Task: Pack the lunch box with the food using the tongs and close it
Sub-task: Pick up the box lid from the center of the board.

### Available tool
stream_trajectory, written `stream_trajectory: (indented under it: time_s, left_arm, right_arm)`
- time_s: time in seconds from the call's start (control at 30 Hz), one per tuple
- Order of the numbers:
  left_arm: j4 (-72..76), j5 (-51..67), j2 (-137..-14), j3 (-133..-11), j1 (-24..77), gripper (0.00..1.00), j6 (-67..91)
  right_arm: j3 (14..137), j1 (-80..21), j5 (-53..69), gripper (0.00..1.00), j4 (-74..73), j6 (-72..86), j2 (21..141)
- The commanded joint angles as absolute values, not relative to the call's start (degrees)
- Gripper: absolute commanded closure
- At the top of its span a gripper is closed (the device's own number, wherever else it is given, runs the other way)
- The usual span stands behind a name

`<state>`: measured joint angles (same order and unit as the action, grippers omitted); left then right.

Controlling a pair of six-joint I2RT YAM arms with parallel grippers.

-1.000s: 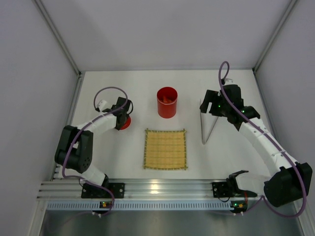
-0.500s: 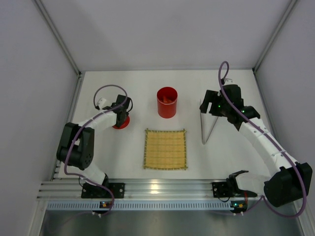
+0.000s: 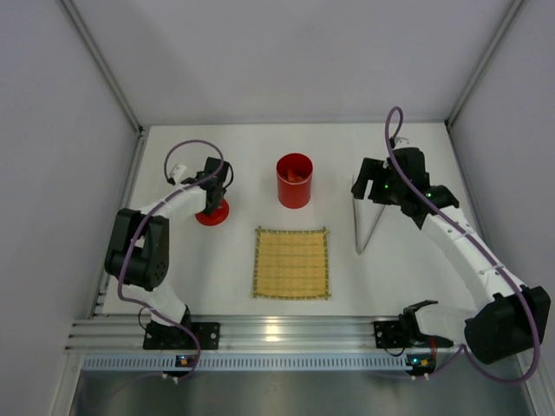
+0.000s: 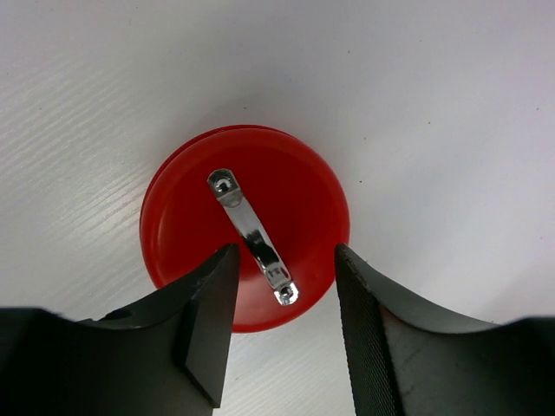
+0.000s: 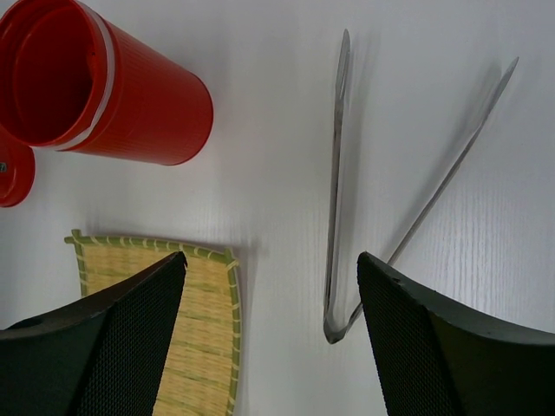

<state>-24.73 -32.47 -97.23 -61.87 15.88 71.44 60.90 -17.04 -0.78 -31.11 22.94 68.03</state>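
Lid (image 3: 211, 218) left of lunch box (image 3: 295, 182), mat (image 3: 291, 263) before it, tongs (image 3: 356, 227) right.

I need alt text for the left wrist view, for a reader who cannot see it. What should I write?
A round red lid with a silver tab lies flat on a white table, seen from above. The left hand is open, its two dark fingers at the bottom of the picture, one on each side of the tab's lower end.
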Motion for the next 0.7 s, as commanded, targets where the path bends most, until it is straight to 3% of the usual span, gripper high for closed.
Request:
stream_trajectory:
  time_s: [0.0, 0.3, 0.4, 0.47, 0.5, 0.6, 0.67]
  left_arm:
    - [-27.07, -33.84, -99.14, -64.68, 15.64, 0.48, 71.63]
    - [-29.09, -33.14, -101.16, -65.48, 15.56, 0.57, 71.46]
    - [-28.83, -32.70, -101.60, -65.48, 15.47, 0.68, 70.58]
    - [-28.48, -31.99, -101.51, -65.74, 15.47, 0.86, 68.39]
    - [-28.82, -31.99, -101.43, -65.74, 15.47, 0.91, 68.38]
    - [-28.30, -32.52, -100.03, -65.92, 15.38, 1.00, 66.01]
    - [-28.04, -32.26, -98.80, -66.53, 15.38, 1.00, 61.90]
  right_arm:
    - [63.90, -15.91, 1.30, 0.22, -31.29, 22.15, 68.64]
    - [63.28, -15.91, 3.78, 0.22, -30.41, 22.32, 69.70]
    - [62.93, -15.91, 4.13, 0.23, -30.32, 22.32, 69.61]
    - [62.58, -15.91, 4.13, 0.23, -30.15, 22.32, 69.35]
    - [62.49, -15.91, 4.13, 0.23, -30.15, 22.32, 69.26]
    - [62.23, -15.91, 4.13, 0.23, -29.97, 22.24, 69.26]
    - [62.14, -15.82, 3.96, 0.23, -30.06, 22.15, 69.17]
